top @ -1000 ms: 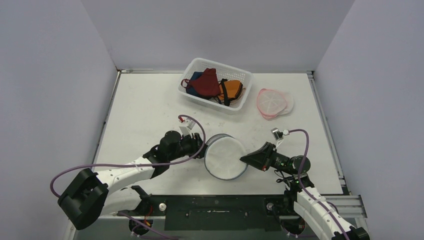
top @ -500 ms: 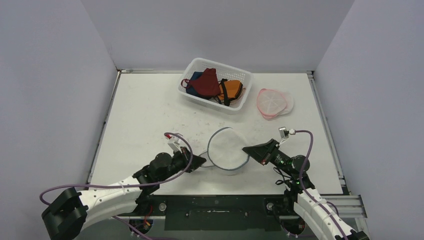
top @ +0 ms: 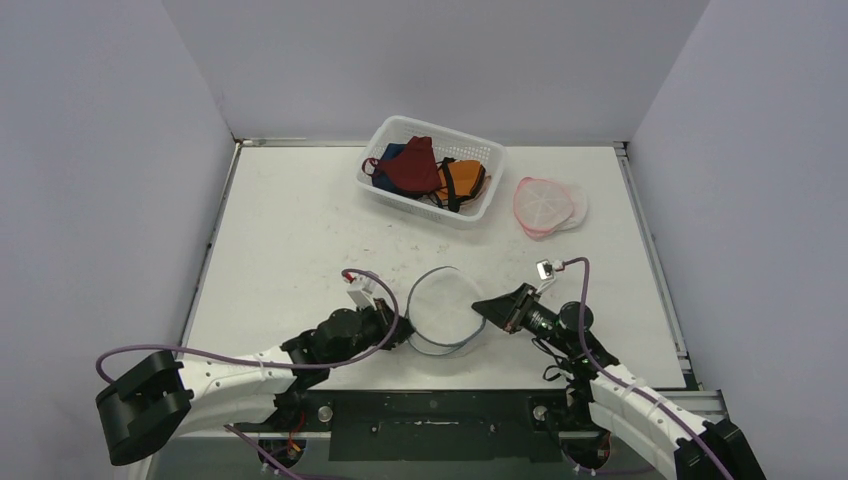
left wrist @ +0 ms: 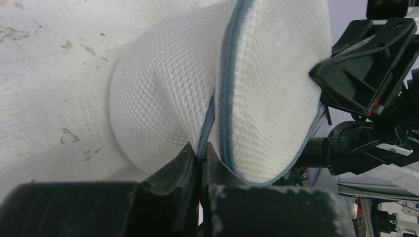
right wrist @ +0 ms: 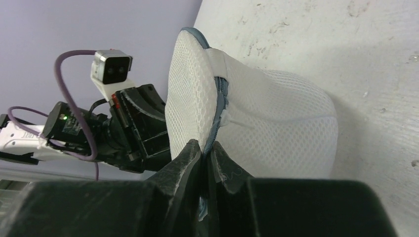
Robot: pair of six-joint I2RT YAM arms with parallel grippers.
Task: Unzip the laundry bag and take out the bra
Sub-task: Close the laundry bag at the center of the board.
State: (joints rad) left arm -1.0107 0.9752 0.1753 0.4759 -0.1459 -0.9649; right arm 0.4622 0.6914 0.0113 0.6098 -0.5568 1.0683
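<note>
At the near middle of the table [top: 290, 230], in the top view, the round mesh laundry bag [top: 445, 310] stands tipped up on its edge between the 2 arms. The left gripper [top: 402, 325] touches its near-left rim and the right gripper [top: 485, 308] its right rim, so both are equally close. Far behind, a white basket [top: 420, 207] holds dark red, blue and orange garments [top: 418, 165], and a pink disc [top: 545, 203] lies to its right, well apart from the bag.

In the left wrist view the left fingers are pressed together with the grey-blue zip [left wrist: 225, 98] entering between their tips. I cannot tell whether they hold the slider or only the tape. From the pinch the zip runs straight away along the bag's curved rim, towards the far side.

In the right wrist view the right fingers are likewise narrow, clamped on the bag's seam on the opposite side, which looks like an anchor.

The zip appears partly open, and no bra shows through the mesh. As I judge it, the coming pull must follow the rim's curve away from the left pinch while the right grip braces.
</note>
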